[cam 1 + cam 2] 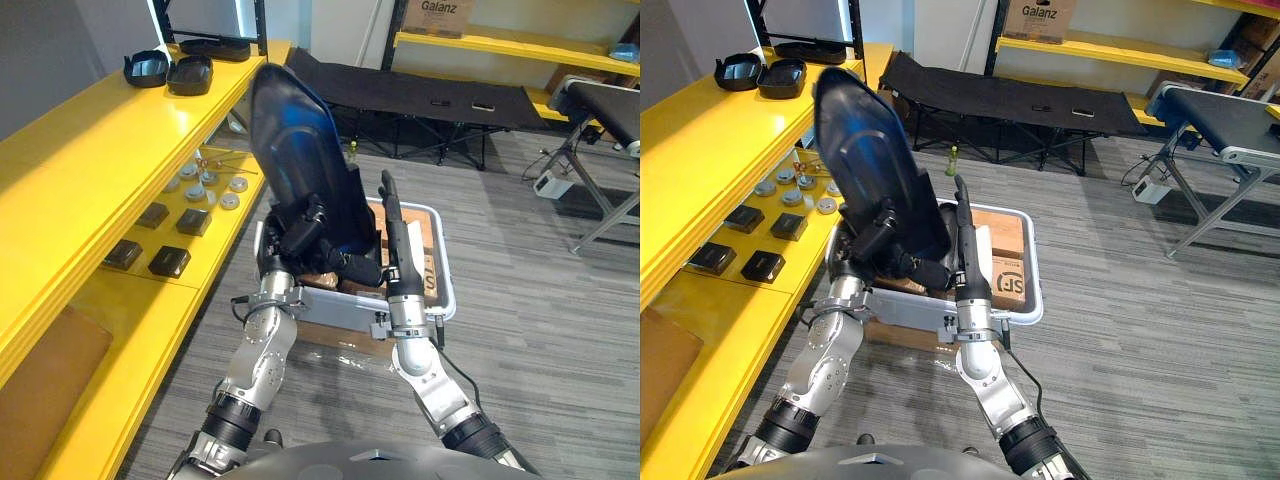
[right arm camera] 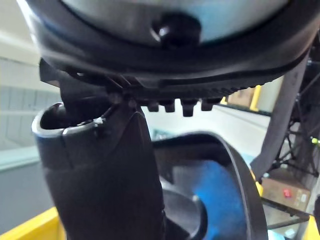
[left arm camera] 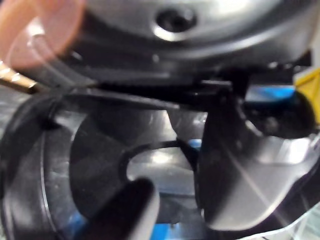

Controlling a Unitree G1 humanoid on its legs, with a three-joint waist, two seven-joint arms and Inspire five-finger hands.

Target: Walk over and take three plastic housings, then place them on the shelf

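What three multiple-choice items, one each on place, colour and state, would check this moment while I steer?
1. Where is the large black housing?
A on the floor
B held up over the grey bin
C lying inside that bin

2. What colour is the shelf?
A yellow
B white
C grey

3. How are the right hand's fingers?
A curled in a fist
B wrapped round the bin's rim
C straight

Answers:
1. B: the left hand curls round the housing's lower end above the bin.
2. A: its boards are yellow.
3. C: they stretch upward beside the housing.
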